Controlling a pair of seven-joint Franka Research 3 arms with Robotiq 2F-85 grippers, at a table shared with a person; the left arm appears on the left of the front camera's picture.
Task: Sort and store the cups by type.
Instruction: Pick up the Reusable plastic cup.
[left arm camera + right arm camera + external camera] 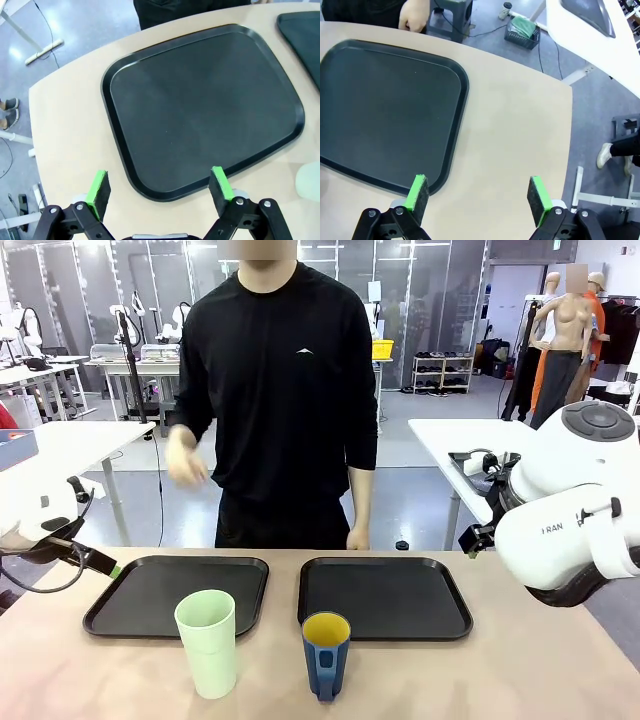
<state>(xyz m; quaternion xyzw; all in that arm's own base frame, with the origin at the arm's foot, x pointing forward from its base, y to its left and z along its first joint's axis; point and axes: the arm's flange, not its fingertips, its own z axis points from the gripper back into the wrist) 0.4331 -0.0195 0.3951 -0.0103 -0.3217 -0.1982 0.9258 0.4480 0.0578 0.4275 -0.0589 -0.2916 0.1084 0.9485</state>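
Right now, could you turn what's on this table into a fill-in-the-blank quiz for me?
1. The number of cups on the left tray and the right tray is ___.
2. The mug is yellow inside and ___ outside.
3. By the robot's sides, the tumbler stands to the mug's ___.
4. The left gripper and the right gripper are both ___.

Missing words: zero; blue; left; open.

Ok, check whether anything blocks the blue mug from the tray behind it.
Nothing visible does: the blue mug stands just in front of the right tray, with only bare tabletop between them.
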